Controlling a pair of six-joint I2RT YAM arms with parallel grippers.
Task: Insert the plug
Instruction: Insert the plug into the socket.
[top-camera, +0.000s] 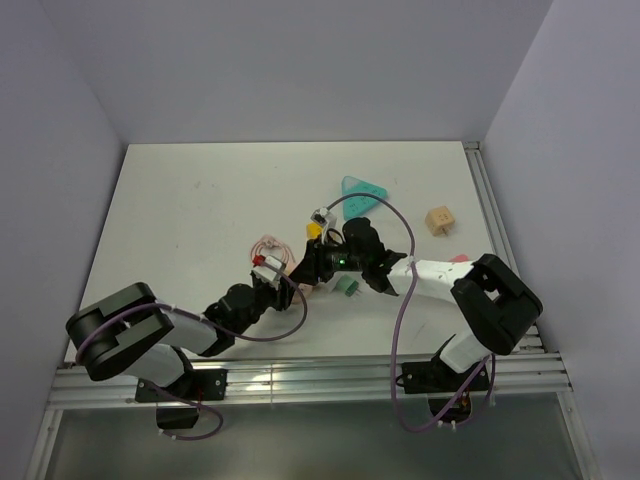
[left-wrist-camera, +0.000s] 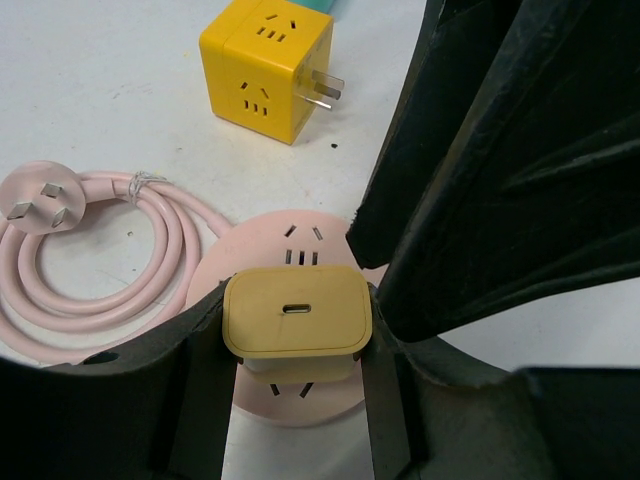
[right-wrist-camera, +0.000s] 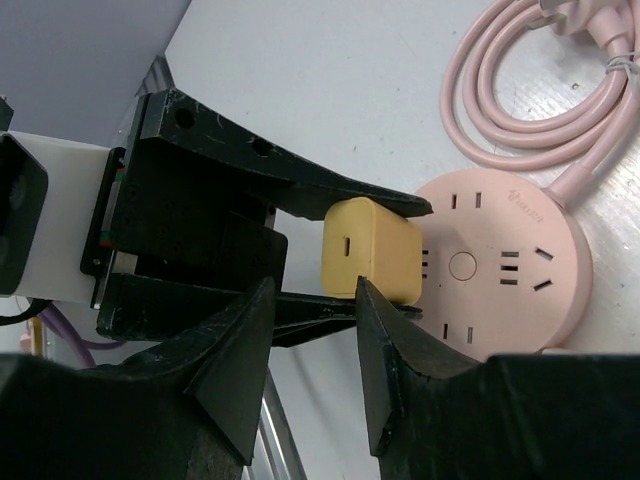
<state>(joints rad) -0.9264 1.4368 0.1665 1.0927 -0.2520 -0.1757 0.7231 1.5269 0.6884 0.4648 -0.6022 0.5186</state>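
Your small mint-green rectangular plastic plug (top-camera: 348, 287) lies on the white table (top-camera: 180, 220), just right of the round pink plastic socket hub (left-wrist-camera: 300, 235). It sits just beside the right arm and well apart from every table edge. In the top view its prongs face right and slightly toward the near edge. Your left end effector (left-wrist-camera: 297, 330) is clamped on a tan-yellow square charger block (left-wrist-camera: 297, 300), port face up, over the hub's near part. Your right end effector (right-wrist-camera: 312, 290) stands parted and holds nothing. It is close beside that block, leaving little room between the two.
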